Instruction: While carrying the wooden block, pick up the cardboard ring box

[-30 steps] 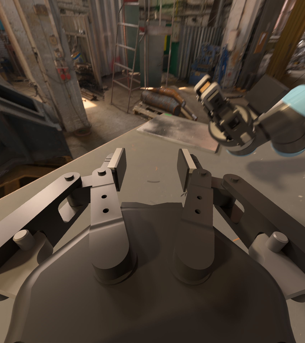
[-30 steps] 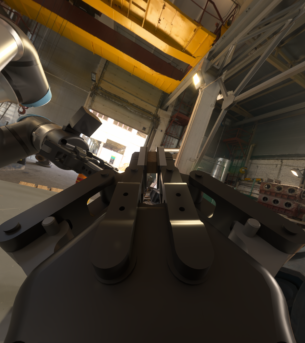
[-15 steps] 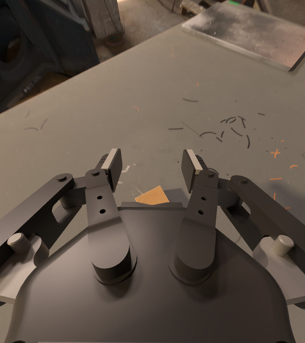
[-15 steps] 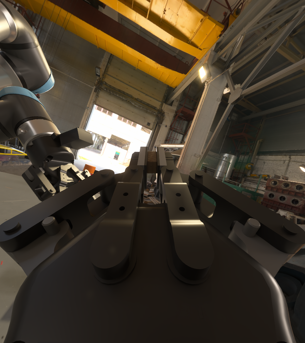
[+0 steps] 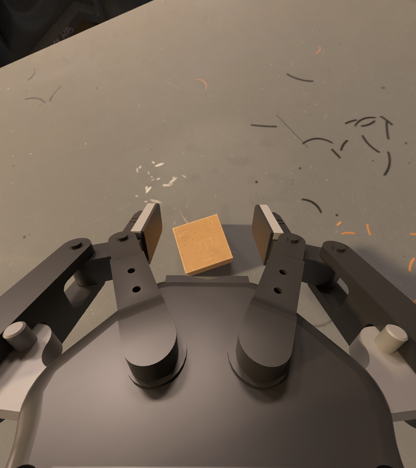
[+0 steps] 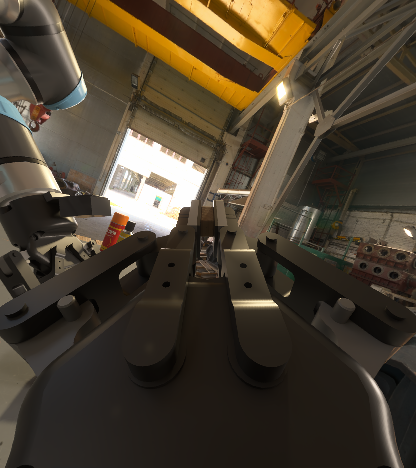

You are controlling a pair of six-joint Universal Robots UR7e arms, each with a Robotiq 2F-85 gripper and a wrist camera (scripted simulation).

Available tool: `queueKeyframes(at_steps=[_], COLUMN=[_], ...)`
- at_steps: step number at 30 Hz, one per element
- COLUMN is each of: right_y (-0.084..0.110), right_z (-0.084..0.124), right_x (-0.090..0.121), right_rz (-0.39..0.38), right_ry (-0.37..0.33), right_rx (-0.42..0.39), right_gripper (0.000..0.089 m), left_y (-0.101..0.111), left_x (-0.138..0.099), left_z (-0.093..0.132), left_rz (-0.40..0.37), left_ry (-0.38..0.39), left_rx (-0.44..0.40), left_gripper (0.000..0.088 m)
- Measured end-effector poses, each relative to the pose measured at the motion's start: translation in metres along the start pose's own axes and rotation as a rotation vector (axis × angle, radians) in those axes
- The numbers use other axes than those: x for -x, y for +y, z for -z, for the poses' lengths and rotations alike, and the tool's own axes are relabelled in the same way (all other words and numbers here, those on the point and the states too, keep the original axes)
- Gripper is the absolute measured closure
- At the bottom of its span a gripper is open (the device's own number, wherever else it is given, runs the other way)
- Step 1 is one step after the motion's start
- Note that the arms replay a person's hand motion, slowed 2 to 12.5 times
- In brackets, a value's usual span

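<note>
A small square tan cardboard ring box (image 5: pixel 201 243) lies flat on the grey scratched table (image 5: pixel 201 101). My left gripper (image 5: pixel 206 229) is open, points down at the table, and its two pads stand either side of the box with a gap on each side. My right gripper (image 6: pixel 206 212) is raised, tilted upward, and shut on a small brown wooden block (image 6: pixel 206 219) between its pads. The left arm and gripper also show at the left of the right wrist view (image 6: pixel 37 238).
An orange spray can (image 6: pixel 114 230) and a smaller dark-capped bottle (image 6: pixel 127 229) stand beyond the left gripper in the right wrist view. The table's far edge (image 5: pixel 62 45) runs across the top left of the left wrist view.
My left gripper has tilted down and moved over the ring box, which now lies between its open pads. My right gripper holds the block with little movement.
</note>
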State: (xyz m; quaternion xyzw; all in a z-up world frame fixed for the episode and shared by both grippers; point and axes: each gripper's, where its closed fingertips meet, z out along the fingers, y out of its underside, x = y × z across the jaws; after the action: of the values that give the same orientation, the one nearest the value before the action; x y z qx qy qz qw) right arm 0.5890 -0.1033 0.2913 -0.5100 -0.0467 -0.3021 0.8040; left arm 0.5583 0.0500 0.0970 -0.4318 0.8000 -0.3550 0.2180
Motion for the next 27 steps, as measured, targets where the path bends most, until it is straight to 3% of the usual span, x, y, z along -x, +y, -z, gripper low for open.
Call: queueKeyframes(at_steps=[19, 27], right_y=[0.008, 0.012], right_z=[0.000, 0.004], right_x=[0.005, 0.006], right_rz=[-0.009, -0.011], right_ry=[0.006, 0.015], right_rx=[0.019, 0.025], right_gripper=[0.0812, 0.0812], left_y=[0.026, 0.038], left_x=[0.014, 0.012], left_z=[-0.029, -0.038], left_rz=[0.019, 0.081], left_ry=[-0.288, -0.288], left_rx=[0.094, 0.098], left_gripper=[0.0148, 0.0142])
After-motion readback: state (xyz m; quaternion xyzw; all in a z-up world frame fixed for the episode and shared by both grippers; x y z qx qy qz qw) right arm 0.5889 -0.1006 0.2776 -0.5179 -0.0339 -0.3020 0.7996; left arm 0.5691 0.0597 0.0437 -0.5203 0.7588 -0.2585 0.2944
